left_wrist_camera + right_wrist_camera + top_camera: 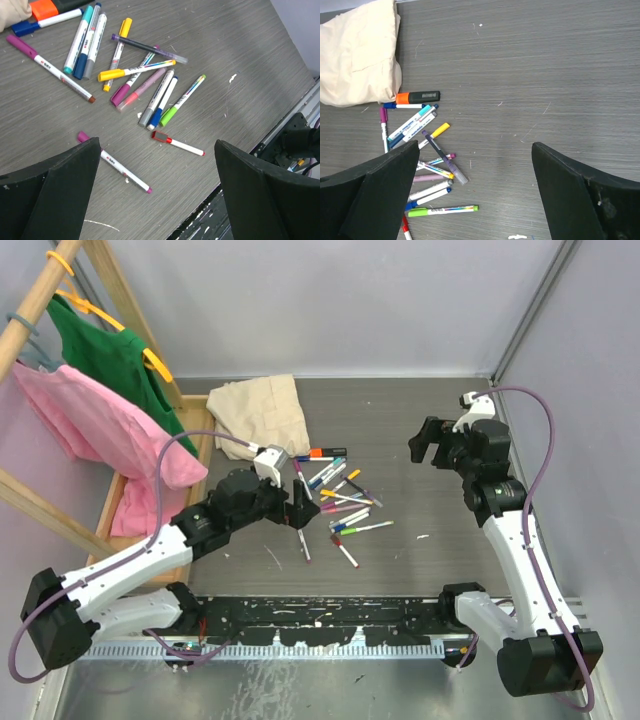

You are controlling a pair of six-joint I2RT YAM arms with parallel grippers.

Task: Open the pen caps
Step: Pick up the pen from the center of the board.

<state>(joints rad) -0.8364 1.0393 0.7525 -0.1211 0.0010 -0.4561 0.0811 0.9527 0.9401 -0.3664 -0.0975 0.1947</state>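
Hanging at left, shirts [105,365] show only overhead, unlike the pen caps [110,75].

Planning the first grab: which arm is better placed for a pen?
Left, likely. The left fingers stand open above the pens, a purple pen beneath them; the right fingers hang over bare table beside the pile.

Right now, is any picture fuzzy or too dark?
Top view: sharp, evenly lit, only soft shadows on the table. Left wrist: pens crisp, the near black fingers a little soft. Right wrist: table grain crisp, cloth pale but not glaring.
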